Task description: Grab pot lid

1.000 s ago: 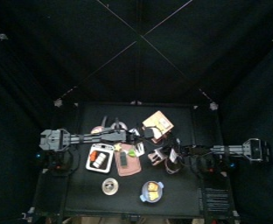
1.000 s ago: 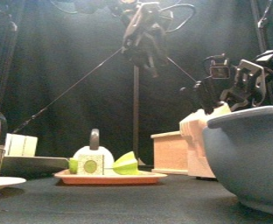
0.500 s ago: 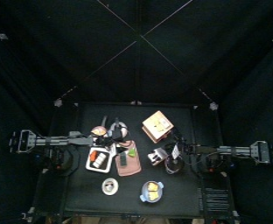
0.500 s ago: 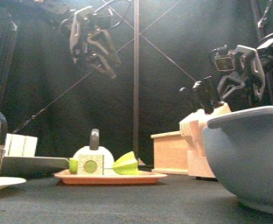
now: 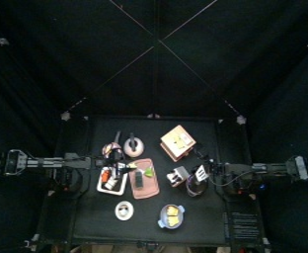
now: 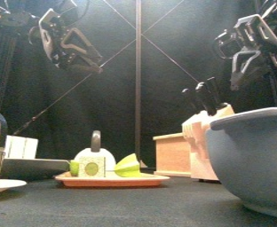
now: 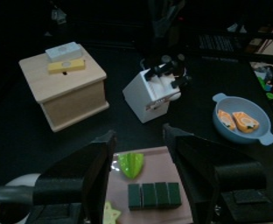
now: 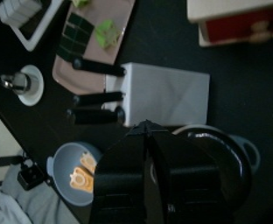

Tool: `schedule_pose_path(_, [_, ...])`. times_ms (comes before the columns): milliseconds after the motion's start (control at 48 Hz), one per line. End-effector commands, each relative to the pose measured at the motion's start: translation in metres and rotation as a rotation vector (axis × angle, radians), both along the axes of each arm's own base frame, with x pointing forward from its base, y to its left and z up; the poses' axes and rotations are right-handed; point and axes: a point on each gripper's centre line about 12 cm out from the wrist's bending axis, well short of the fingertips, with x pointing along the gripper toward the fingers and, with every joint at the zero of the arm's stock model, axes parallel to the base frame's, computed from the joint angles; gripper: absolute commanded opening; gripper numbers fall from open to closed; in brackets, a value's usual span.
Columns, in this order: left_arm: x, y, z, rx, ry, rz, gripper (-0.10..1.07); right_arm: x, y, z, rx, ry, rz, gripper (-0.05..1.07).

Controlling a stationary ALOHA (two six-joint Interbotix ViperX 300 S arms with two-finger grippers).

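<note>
– Two grippers up: what are their fingers doing?
– Nearest is the bowl (image 6: 254, 160), front right. Behind it the right gripper (image 6: 250, 55) hangs high, fingers narrow, holding a spatula, just right of the knife block (image 5: 184, 176).
– And the left?
– Left gripper (image 7: 139, 138) is raised at the left, fingers wide, holding nothing. The box (image 5: 180, 141) sits farthest.

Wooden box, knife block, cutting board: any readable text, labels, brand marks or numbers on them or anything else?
None readable in any view.
Wooden box: yellow and white patches on its top, too blurred to tell whether they carry text.
Knife block: plain white faces, no mark visible.
Cutting board: only food on it, no print.
</note>
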Motion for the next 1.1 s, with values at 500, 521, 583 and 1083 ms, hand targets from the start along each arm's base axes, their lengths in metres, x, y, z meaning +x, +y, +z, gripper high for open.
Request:
schedule_pose_path(500, [-0.016,-0.009,-0.002,-0.012,-0.085,-0.028,0.84,-0.018,0.043,-0.042,-0.047,0.133,-0.102,0.5])
schedule_pose_path(521, [-0.016,-0.008,-0.002,-0.012,-0.085,-0.027,0.84,-0.018,0.043,-0.044,-0.054,0.136,-0.101,0.52])
schedule_pose_path(583, [-0.016,-0.008,-0.003,-0.012,-0.082,-0.027,0.84,-0.019,0.045,-0.048,-0.064,0.148,-0.089,0.56])
schedule_pose_path(1083, [-0.019,-0.003,-0.011,-0.021,-0.065,-0.004,0.84,-0.017,0.047,-0.075,-0.127,0.267,-0.072,0.78])
